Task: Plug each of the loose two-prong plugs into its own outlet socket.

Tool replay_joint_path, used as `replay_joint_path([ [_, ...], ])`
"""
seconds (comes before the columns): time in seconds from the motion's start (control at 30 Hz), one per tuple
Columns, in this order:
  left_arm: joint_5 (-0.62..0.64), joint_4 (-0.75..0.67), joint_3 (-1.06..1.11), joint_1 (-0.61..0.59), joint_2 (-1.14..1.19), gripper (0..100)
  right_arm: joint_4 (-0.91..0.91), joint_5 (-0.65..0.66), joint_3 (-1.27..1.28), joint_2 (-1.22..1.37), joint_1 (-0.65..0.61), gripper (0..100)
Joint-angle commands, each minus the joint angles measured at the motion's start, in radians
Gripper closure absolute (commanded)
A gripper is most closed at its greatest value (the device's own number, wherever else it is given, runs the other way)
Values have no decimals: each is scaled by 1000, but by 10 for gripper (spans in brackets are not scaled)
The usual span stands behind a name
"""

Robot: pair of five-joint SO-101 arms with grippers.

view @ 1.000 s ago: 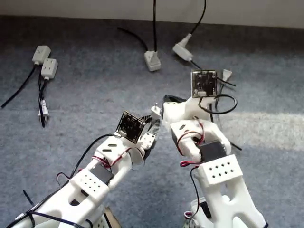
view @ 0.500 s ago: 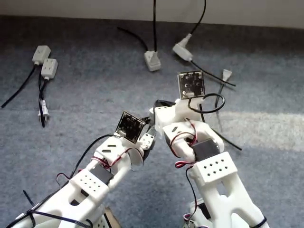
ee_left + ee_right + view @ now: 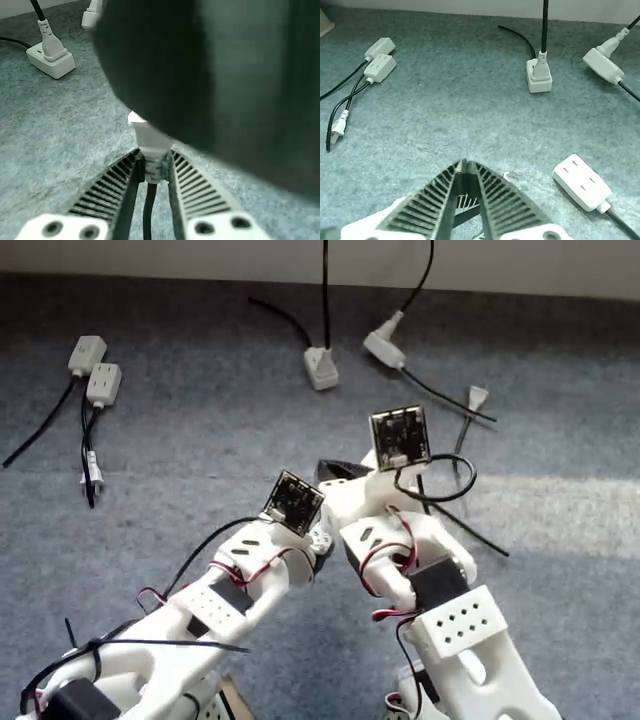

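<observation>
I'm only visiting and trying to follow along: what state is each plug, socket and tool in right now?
Left tool: shut on a white plug.
Right tool: shut, nothing seen in it.
Middle socket: a plug already in it.
Near socket: slots empty.
Far plug: lying loose, unplugged.

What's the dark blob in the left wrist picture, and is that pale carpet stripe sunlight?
Left wrist view: the dark mass is something close to the lens, probably the other arm, partly covering the plug in the left end effector. High view: the pale band looks like light on the carpet.
</observation>
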Motion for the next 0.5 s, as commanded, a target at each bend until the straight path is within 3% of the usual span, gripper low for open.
replay_joint_path([
  [0.0, -11, -83, -35, 1, 42, 994, 2, 9, 38, -25, -4, 992],
  [0.23, -6, -100, -42, -64, 42, 994, -2, 9, 102, -22, 19, 992],
  [0.4, -6, -100, -35, -38, 41, 994, -173, 14, 185, -21, 97, 992],
  [0.47, -6, -100, -33, -22, 41, 994, -254, 77, 219, -21, 116, 992],
])
